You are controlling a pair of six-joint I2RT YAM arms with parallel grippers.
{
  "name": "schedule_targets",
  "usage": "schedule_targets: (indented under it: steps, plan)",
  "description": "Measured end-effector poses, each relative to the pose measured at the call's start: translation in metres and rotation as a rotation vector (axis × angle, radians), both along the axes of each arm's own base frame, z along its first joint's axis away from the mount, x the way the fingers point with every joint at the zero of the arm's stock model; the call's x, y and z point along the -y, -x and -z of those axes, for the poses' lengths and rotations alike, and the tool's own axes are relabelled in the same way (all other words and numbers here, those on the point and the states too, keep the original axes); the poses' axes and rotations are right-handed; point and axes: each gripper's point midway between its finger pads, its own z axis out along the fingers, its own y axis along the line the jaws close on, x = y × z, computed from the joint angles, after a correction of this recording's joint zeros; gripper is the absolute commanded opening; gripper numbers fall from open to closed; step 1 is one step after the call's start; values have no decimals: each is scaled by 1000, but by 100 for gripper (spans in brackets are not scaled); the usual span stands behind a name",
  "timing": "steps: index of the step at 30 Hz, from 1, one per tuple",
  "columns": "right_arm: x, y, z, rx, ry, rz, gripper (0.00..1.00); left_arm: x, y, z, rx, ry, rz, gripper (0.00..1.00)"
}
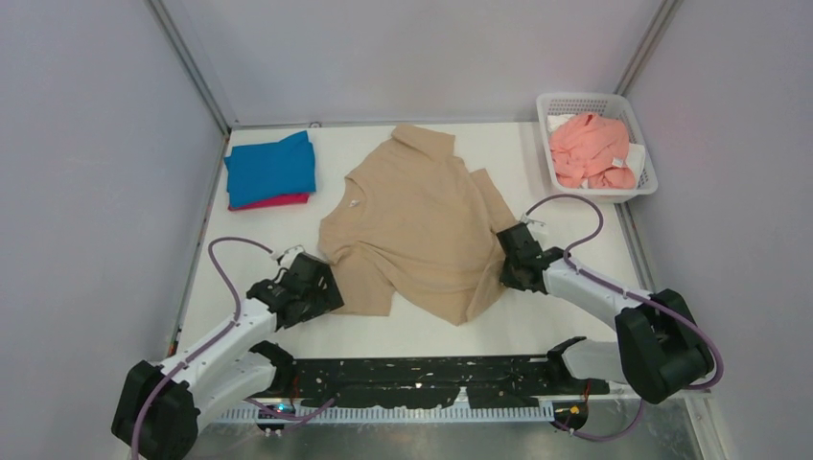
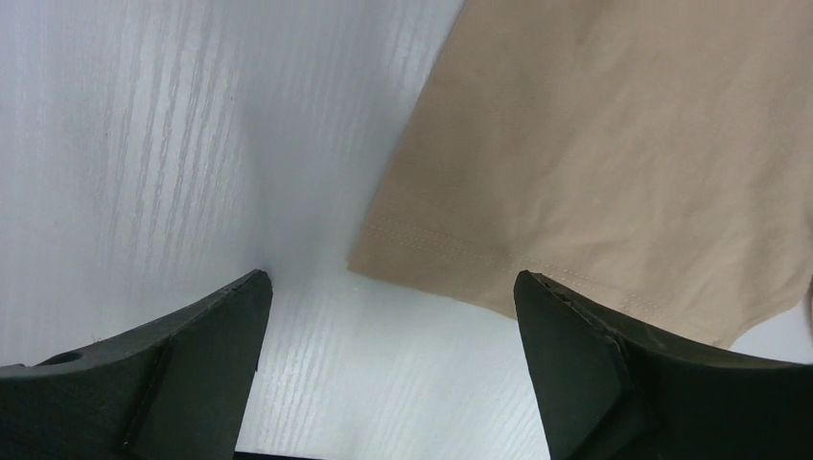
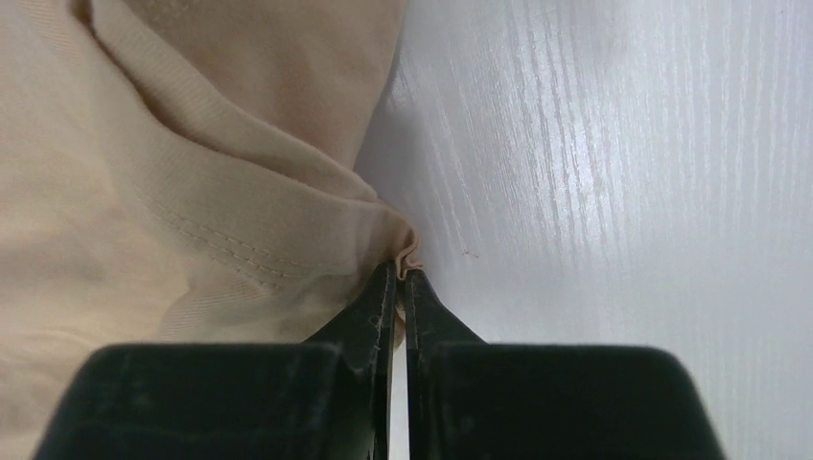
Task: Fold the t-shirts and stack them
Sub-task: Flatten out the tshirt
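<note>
At the centre of the table (image 1: 431, 335), the top view shows the tan t-shirt (image 1: 412, 220) lying spread but rumpled, the blue t-shirt (image 1: 271, 165) folded atop the magenta t-shirt (image 1: 278, 201) at far left. Left wrist view: the left gripper (image 2: 393, 287) gapes wide over a hem corner (image 2: 362, 259) — nothing held. Right wrist view: the right gripper (image 3: 403, 273) pinches the tan t-shirt's edge tight. Likely straightening before folding; next, the left jaws must close on that corner.

Tan shirt (image 1: 422, 225) spread; blue shirt (image 1: 270, 168) atop magenta shirt (image 1: 278, 201); pink shirt (image 1: 590, 149) crumpled.
</note>
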Motion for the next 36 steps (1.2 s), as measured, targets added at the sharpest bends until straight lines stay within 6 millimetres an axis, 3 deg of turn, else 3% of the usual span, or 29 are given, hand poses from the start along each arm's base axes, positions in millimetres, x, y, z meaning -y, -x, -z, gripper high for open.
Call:
schedule_targets:
  steps: [4, 11, 18, 26, 31, 33, 36]
  plan:
    - [0, 1, -1, 19, -6, -5, 5, 5, -9, -1, 19, 8, 6, 89]
    - [0, 6, -13, 91, -40, -23, 5, 13, -23, 0, 42, 15, 23, 61]
    - [1, 4, -22, 123, -41, -36, 5, 23, -28, 2, 20, 42, 44, 51]
    - [2, 6, -20, 115, -37, -37, 5, 18, -12, 4, -87, 8, 51, 45]
    - [2, 7, -18, 110, -35, -37, 6, 12, 1, 5, -133, -12, 49, 33]
    - [2, 7, -18, 109, -34, -37, 5, 13, 1, 6, -134, -9, 49, 24]
    - [3, 7, -18, 109, -33, -36, 5, 16, -2, 7, -131, 3, 50, 0]
